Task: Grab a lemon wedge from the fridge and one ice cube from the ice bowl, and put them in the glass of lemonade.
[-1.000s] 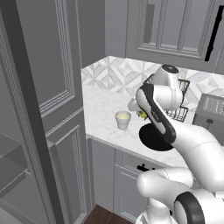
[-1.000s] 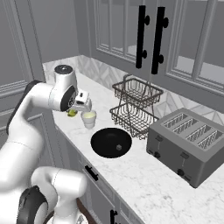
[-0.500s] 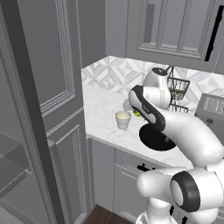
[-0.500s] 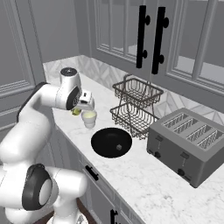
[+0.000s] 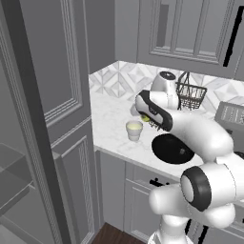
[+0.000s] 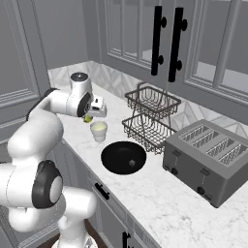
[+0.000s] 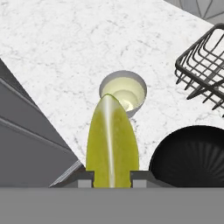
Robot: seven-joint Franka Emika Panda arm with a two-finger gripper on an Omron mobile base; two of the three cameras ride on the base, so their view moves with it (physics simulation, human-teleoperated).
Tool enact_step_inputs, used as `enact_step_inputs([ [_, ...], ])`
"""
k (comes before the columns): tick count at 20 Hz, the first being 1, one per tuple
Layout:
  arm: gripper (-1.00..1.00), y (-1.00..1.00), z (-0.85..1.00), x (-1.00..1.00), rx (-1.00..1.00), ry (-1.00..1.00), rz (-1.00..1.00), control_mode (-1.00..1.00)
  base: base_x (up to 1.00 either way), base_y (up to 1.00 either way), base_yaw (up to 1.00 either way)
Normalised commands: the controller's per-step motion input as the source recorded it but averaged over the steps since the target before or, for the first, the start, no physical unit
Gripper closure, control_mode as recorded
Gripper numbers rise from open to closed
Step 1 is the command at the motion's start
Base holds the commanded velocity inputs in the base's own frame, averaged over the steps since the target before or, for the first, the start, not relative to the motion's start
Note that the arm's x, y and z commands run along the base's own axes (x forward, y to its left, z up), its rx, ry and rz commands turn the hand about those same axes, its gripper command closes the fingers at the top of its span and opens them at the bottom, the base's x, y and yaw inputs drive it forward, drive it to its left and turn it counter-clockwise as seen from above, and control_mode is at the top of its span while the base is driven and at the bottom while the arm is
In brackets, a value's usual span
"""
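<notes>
My gripper (image 5: 143, 116) (image 6: 89, 117) is shut on the lemon wedge (image 7: 111, 144), a bright yellow sliver that sticks out between the fingertips. It hangs just above and beside the glass of lemonade (image 5: 134, 130) (image 6: 99, 131), a small pale cup of yellowish liquid on the marble counter. In the hand view the wedge's tip overlaps the rim of the glass (image 7: 123, 92). The ice bowl (image 5: 172, 148) (image 6: 123, 157) (image 7: 192, 153), wide and black, stands right of the glass. The fridge's glass shelves (image 5: 12, 190) show at the far left.
A two-tier black wire dish rack (image 6: 151, 116) (image 5: 191, 95) stands behind the bowl, and a grey toaster (image 6: 208, 155) sits further right. Panelled grey cabinets with black handles (image 6: 167, 43) hang above. The counter edge (image 5: 119, 153) runs just in front of the glass.
The arm has swung its elbow round and the hand has crept a little closer to the glass, still carrying the lemon wedge. Glass and bowl have not moved.
</notes>
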Motion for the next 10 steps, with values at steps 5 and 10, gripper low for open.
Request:
enact_step_inputs([
  [5,1.00,0.00,0.00,0.37,0.00,0.02,0.00,-1.00,0.00,0.00,0.00],
  [10,1.00,0.00,-0.06,0.45,0.00,0.04,0.00,-1.00,0.00,0.00,0.00],
])
